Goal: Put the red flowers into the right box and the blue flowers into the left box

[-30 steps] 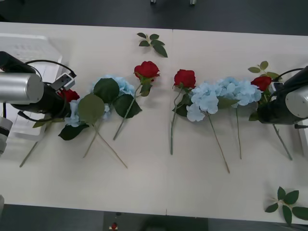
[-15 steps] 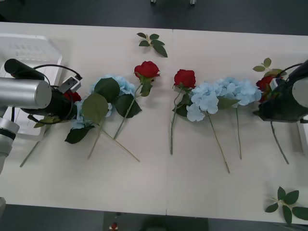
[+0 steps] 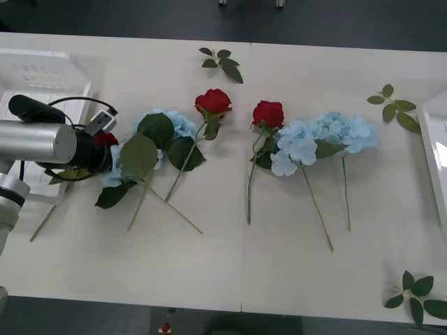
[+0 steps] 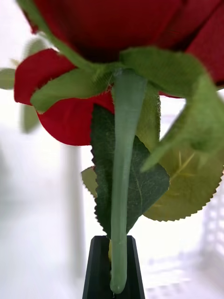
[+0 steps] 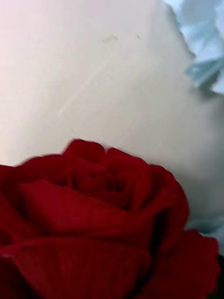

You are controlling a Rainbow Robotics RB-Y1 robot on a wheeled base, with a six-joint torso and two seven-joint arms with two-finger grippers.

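Note:
My right gripper is shut on the green stem of a red flower, just below its bloom and leaves; the black fingers pinch the stem near its top. My left gripper sits at the table's left, right against another red flower, whose bloom looms close in the left wrist view. Two more red flowers lie mid-table. Blue flowers lie beside the left gripper and right of centre. The left box stands behind the left arm; the right box at the right edge.
Bloomless leaf sprigs lie at the back centre, back right and front right corner. Long stems trail toward the table's front edge. Bare tabletop lies between the right blue flowers and the right box.
The right arm lifted its red flower off the table and left the front view to the right. The left arm edged right against the rose, nudging the left blue flower.

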